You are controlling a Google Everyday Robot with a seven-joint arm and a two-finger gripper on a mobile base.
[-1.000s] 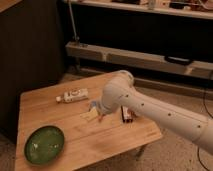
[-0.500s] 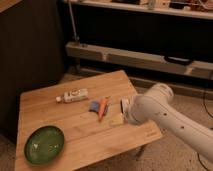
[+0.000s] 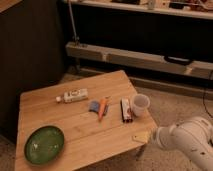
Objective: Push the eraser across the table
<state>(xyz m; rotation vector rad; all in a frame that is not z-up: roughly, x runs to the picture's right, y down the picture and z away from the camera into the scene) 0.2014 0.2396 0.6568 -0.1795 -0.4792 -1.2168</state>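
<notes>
Room: dim, with a dark wall and a long rail behind, and a low wooden bench (image 3: 85, 132) in the middle of the frame.
Eraser: I see it lying flat on the right part of the bench (image 3: 126, 110), just left of the cup (image 3: 140, 104). I cannot tell whether the two touch.
Long axis: it runs nearly up and down the frame, with the lower end leaning slightly right.
Tool: it sits at the bench's lower right edge (image 3: 143, 136), at the tip of my arm (image 3: 190, 142), which comes in from the lower right corner. Its jaws stand apart with nothing between them.
Key relation: the eraser lies up and slightly left of the tool, clear of it, with its lower short end turned roughly toward me.
My reading: going straight in would meet that short end and slide the eraser lengthwise toward the upper edge. To send it leftward I need its right long side, and the cup crowds that side.
Left of the eraser: the orange stick (image 3: 102, 106) and blue piece (image 3: 94, 105) lie close by. A leftward shove would likely run into them.
Farther off: the bottle (image 3: 73, 95) at upper left and the green plate (image 3: 45, 145) at lower left are both well apart from the eraser.
Risk: an off-centre touch on the narrow end would probably spin the eraser rather than move it.
</notes>
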